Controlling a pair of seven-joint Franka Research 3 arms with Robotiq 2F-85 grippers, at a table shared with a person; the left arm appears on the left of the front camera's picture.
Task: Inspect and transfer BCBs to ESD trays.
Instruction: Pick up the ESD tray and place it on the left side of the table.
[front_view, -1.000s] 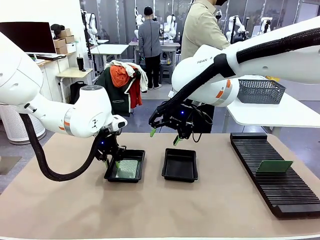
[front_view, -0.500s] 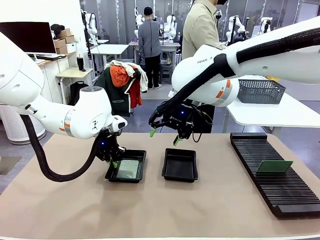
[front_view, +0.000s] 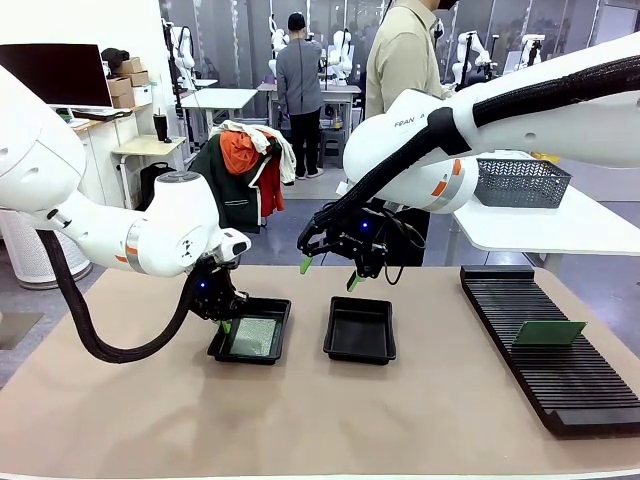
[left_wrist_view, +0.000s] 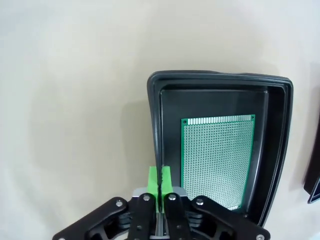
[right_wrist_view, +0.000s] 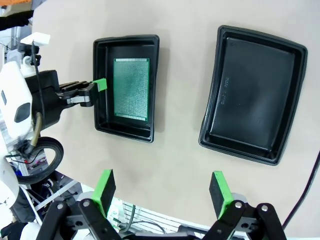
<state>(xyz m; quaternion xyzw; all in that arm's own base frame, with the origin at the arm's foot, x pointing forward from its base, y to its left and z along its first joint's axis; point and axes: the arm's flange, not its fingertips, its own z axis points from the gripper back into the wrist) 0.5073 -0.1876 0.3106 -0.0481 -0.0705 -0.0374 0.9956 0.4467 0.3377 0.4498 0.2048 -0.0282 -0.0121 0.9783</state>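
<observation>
A green BCB (front_view: 254, 337) lies flat in the left ESD tray (front_view: 281, 306). My left gripper (front_view: 226, 326) is shut on that tray's left rim; in the left wrist view its pads (left_wrist_view: 160, 181) pinch the rim beside the BCB (left_wrist_view: 216, 160). The second ESD tray (front_view: 360, 330) stands empty just to the right. My right gripper (front_view: 329, 273) hovers open above it, holding nothing; the right wrist view looks down on the empty tray (right_wrist_view: 252, 95) and the loaded tray (right_wrist_view: 125, 40). Another BCB (front_view: 549, 332) leans in the rack.
A long black slotted rack (front_view: 560, 380) lies along the table's right side. A grey mesh basket (front_view: 520, 182) sits on the white side table behind it. A person (front_view: 400, 60) stands at the far edge. Bare tabletop spreads in front of both trays.
My left gripper closed on the left tray's rim, and the tray shifted slightly. The right arm has stayed still.
</observation>
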